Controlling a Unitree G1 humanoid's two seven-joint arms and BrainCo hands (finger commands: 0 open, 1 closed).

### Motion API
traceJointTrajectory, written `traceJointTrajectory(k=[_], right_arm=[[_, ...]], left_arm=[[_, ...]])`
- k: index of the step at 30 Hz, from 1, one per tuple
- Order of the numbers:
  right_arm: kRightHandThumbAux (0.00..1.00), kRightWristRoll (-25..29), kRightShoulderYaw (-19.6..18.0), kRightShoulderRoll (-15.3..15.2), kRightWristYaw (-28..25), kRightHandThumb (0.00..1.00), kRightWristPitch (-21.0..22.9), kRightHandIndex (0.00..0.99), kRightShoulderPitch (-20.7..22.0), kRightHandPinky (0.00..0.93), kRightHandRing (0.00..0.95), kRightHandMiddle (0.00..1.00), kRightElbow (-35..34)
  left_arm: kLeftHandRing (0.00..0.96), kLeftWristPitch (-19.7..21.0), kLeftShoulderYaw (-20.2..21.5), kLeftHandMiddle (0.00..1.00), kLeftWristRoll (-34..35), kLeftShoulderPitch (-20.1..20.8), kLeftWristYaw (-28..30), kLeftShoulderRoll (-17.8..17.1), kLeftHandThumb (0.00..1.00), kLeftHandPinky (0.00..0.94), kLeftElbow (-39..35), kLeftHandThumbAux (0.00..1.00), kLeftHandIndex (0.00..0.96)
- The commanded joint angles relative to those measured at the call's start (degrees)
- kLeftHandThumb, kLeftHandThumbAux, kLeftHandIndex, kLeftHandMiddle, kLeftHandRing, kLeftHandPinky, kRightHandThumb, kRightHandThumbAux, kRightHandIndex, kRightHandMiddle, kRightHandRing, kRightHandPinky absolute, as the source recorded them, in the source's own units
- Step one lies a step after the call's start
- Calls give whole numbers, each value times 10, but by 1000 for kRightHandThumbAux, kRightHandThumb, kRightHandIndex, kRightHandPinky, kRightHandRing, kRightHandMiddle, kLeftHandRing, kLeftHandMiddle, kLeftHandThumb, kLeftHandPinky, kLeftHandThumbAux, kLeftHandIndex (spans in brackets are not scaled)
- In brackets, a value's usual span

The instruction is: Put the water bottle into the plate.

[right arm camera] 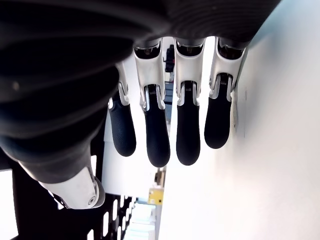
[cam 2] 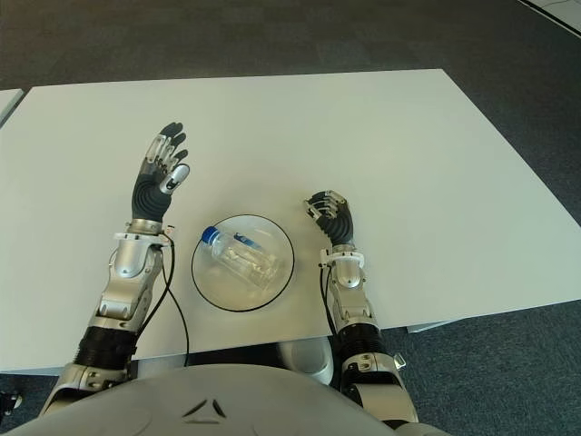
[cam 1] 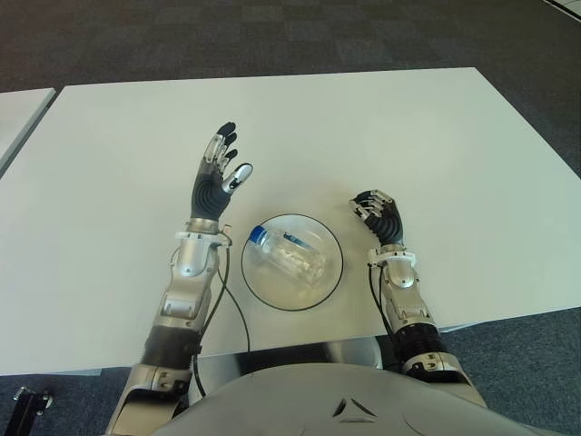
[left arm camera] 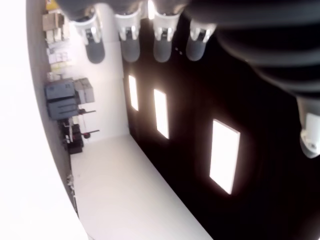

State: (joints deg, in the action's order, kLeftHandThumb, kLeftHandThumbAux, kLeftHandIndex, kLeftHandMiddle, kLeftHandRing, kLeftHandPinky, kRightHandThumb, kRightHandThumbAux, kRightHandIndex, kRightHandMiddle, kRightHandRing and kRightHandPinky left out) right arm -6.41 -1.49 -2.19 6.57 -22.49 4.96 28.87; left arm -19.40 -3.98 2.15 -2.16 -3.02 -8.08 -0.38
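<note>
- Left hand (cam 1: 218,177): raised above the white rectangular table (cam 1: 436,136), fingers (cam 1: 222,145) extended and spread, palm empty; the left wrist view shows straight fingertips with nothing between them.
- Right hand (cam 1: 377,216): low over the table, on the far side of the plate from the left hand; fingers (right arm camera: 157,135) curled downward, enclosing nothing.
- Clear plastic water bottle with a blue cap (cam 1: 286,256): lying on its side, just to the right of the left hand's wrist, and to the left of the right hand; neither hand touches it.
- Round clear glass plate with a dark rim (cam 1: 272,295): holds the bottle within its rim and sits between the two forearms, near the table's front edge.
- Dark grey carpet (cam 1: 272,36): surrounds the table beyond both hands.
</note>
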Motion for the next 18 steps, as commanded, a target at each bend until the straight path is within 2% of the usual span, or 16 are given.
traceJointTrajectory(k=[1,10,18], right_arm=[[733,5,-1,3,1,702,-3,425,1,485,476,482,14],[733,8,-2,4,-1,703,-8,425,3,477,477,486,19],[734,4,-2,4,3,702,-8,425,4,475,477,484,21]], left_arm=[[0,27,16,0,-1,-30,4,6,0,0,-32,448,0],[0,31,38,0,-17,-64,-2,12,0,0,-47,435,0],[0,-2,55,0,-22,-80,-1,20,0,0,1,425,0]])
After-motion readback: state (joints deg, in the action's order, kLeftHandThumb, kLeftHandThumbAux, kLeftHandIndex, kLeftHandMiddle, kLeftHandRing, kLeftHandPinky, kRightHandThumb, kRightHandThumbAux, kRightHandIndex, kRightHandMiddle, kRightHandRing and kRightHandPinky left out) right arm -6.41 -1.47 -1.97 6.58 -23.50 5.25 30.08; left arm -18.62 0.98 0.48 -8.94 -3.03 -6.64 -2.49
